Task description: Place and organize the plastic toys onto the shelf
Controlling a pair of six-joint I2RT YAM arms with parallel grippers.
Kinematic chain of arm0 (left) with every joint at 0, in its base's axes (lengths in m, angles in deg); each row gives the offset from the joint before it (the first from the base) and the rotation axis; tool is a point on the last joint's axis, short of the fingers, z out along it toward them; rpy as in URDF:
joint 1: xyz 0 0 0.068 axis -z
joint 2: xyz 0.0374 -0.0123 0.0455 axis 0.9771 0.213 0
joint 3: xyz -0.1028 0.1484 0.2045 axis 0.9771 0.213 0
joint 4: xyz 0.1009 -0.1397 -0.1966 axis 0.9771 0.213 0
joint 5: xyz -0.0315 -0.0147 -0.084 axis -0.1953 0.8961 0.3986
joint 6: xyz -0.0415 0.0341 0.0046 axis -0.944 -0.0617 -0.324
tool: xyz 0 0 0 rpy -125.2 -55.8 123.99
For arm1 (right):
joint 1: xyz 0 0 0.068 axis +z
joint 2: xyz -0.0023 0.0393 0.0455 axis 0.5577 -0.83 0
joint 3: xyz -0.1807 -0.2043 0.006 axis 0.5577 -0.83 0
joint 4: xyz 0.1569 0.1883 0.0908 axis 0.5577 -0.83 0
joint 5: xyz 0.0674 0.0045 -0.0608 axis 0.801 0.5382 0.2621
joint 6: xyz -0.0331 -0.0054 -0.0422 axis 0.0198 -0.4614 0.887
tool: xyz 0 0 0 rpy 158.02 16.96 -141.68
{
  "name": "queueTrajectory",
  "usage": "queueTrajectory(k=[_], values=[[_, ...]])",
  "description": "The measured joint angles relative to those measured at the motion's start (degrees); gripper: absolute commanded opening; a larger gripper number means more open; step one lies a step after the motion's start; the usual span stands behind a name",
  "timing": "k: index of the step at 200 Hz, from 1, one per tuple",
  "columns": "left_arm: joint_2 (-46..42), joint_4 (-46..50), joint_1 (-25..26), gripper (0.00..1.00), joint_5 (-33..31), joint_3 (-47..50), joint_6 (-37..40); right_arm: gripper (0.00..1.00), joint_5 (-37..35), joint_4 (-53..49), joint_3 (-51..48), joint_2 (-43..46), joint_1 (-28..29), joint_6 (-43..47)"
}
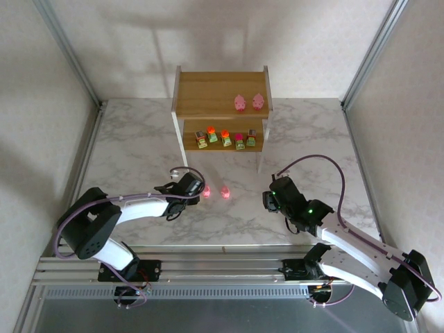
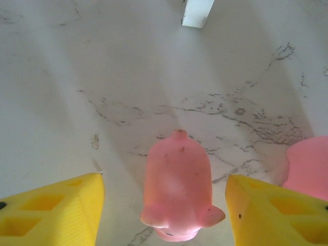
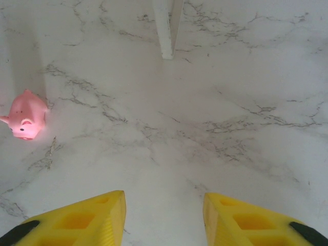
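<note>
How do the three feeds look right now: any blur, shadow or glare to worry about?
Top external: even light, sharp, soft shadows on the wall behind the shelf. Left wrist: the close pink toy is soft-focused, shadow bands cross the table. Right wrist: marble veins crisp, pink pig clear; no glare.

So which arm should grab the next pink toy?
Left, I think: the left gripper has a pink toy between its open fingers. The right gripper hovers over bare table, another toy off to its side.
</note>
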Motion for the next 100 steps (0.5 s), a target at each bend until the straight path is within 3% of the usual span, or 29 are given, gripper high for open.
queueTrajectory(k=[100], values=[[1.1,0.3,0.0,0.53,0.0,-1.5,0.0,0.38,0.0,0.0,0.0,0.0,0.0,0.0]])
